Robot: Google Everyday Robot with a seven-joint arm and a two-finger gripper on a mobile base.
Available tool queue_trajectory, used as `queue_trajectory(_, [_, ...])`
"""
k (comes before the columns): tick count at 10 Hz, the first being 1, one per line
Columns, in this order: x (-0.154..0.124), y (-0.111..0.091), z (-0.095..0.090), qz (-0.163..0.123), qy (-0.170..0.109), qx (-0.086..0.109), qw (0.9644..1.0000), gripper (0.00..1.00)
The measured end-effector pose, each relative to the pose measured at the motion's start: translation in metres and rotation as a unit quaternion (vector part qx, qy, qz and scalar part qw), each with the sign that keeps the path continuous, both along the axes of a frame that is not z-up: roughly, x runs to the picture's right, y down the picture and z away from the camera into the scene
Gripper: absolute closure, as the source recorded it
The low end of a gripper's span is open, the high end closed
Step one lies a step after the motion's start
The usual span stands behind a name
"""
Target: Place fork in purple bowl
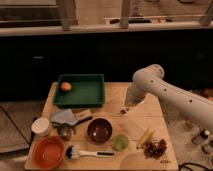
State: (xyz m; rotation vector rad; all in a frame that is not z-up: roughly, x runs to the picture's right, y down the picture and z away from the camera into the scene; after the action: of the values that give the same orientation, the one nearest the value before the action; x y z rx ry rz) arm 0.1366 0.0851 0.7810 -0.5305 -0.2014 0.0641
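The purple bowl (99,130) stands upright and empty at the table's front middle. A slim pale-handled utensil that looks like the fork (82,113) lies just in front of the green tray, left and behind the bowl. My gripper (124,110) hangs from the white arm (160,90) low over the table's middle. It is to the right of and behind the bowl and well right of the fork. I see nothing clearly held in it.
A green tray (82,92) holds an orange fruit (65,86). A grey cloth (62,117), dark-handled utensil (84,120), metal cup (65,131), white cup (40,126), orange bowl (48,152), brush (87,152), green fruit (120,142), banana (145,137) and grapes (157,147) crowd the front.
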Motion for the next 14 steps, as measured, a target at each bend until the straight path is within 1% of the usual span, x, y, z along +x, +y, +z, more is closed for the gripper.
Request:
queue_trajectory(1, [0.009,-0.002,0.01,-0.002,0.001,0.0,1.0,0.63])
queue_trajectory(2, [0.015,-0.003,0.016,-0.004,0.001,0.0,1.0,0.56])
queue_trajectory(3, [0.017,-0.005,0.026,-0.013,-0.003,0.002,0.9999,0.43])
queue_trajectory(5, [0.017,-0.009,0.039,-0.033,-0.014,0.012,0.9993,0.24])
queue_trajectory(6, [0.02,-0.009,0.045,-0.04,-0.018,0.017,0.9989,0.2])
queue_trajectory(8, [0.021,-0.01,0.055,-0.05,-0.023,0.022,0.9983,0.2])
queue_trajectory(9, [0.023,-0.009,0.063,-0.054,-0.024,0.022,0.998,0.2])
queue_trajectory(11, [0.028,-0.009,0.075,-0.057,-0.023,0.022,0.9979,0.2])
queue_trajectory(14, [0.038,-0.008,0.089,-0.06,-0.022,0.029,0.9975,0.2])
